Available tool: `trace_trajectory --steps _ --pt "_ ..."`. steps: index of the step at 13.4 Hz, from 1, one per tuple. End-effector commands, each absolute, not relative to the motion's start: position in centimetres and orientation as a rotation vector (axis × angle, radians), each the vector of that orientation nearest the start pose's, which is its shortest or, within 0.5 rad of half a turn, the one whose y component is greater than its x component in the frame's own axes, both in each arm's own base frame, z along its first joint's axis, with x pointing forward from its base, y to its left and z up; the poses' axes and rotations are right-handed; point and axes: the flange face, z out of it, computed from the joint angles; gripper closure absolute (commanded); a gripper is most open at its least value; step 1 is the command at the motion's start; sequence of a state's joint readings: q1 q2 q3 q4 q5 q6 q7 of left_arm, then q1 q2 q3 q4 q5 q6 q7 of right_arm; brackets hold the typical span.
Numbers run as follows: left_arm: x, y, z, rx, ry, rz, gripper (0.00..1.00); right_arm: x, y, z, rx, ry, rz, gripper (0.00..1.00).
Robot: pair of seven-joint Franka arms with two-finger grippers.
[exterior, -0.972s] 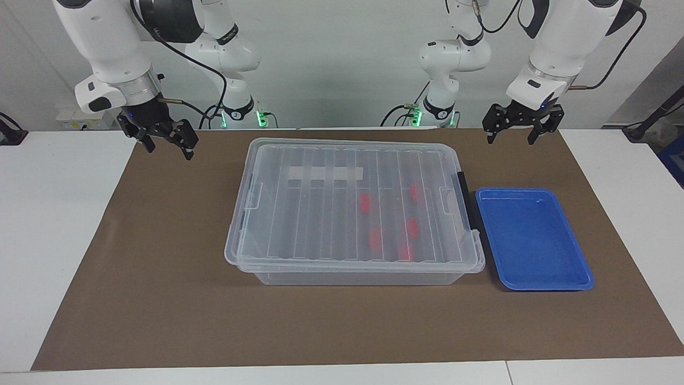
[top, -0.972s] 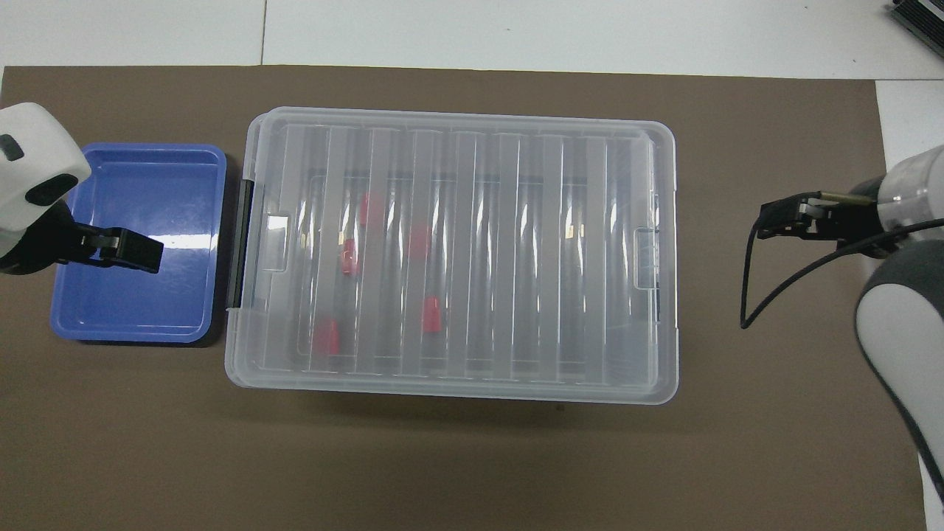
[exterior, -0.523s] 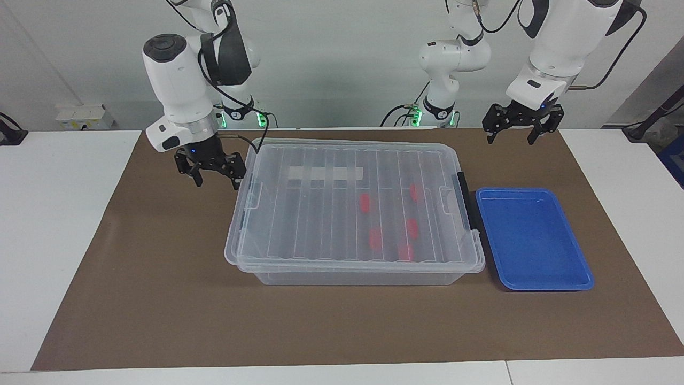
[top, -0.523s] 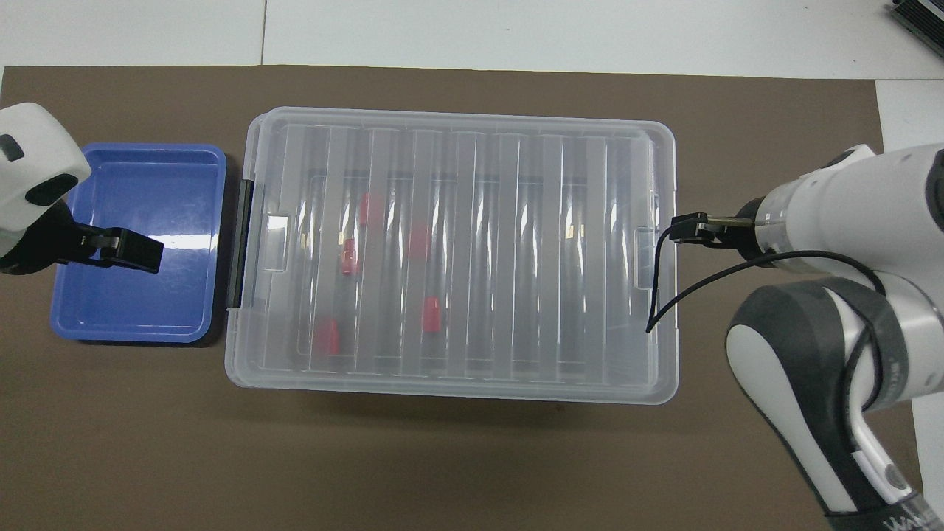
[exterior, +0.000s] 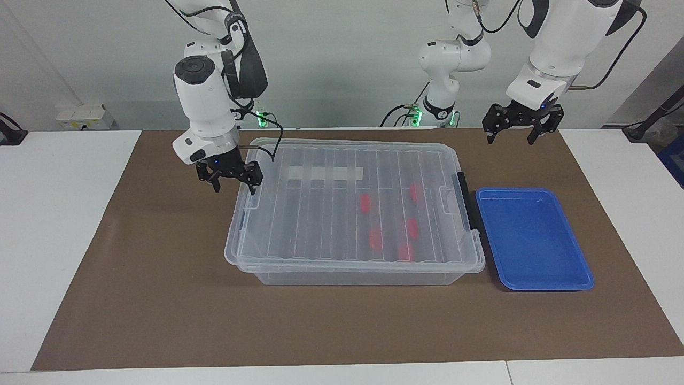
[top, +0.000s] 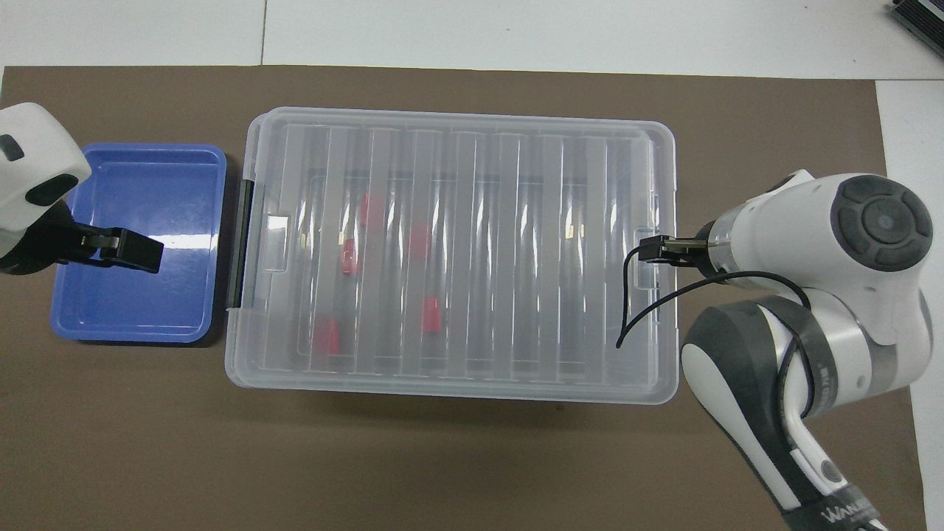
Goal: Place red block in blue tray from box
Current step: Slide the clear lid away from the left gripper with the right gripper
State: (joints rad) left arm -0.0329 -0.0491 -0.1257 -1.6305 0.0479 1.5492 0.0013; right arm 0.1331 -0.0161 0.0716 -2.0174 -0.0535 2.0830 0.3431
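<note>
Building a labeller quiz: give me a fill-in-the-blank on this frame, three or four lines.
1. The box has its clear lid ____.
2. Inside it lie ____ red blocks.
3. The blue tray sits beside the box at the ____ arm's end of the table.
4. The right gripper hangs at the box's end with fingers ____, while the left gripper waits.

Missing: on; five; left; open

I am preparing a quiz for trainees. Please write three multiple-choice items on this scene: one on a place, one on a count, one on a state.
1. Where is the shallow blue plastic tray?
A. beside the box's black-latch end
B. on the lid
C. inside the box

2. How many small red plastic blocks are visible?
A. two
B. five
C. eight

3. The large clear plastic box is:
A. lid on
B. lid off
C. overturned

Answers: 1 A, it lies beside the latch end; 2 B, five show through the lid; 3 A, the ribbed lid covers it.
</note>
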Motion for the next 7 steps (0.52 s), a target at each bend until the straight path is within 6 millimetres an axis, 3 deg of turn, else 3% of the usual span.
trace_trajectory --steps 1,3,7 --pt "52.3 -7.8 62.4 -3.086 0.248 0.034 0.0 53.7 9.0 46.3 -3.186 0.092 -0.155 0.0" --pt "52.3 -7.8 62.3 -3.086 0.248 0.036 0.0 53.8 7.1 46.1 -3.193 0.05 -0.139 0.0" --pt "52.3 -7.8 62.4 -3.086 0.248 0.034 0.0 54.1 1.3 45.9 -3.207 -0.103 -0.105 0.0"
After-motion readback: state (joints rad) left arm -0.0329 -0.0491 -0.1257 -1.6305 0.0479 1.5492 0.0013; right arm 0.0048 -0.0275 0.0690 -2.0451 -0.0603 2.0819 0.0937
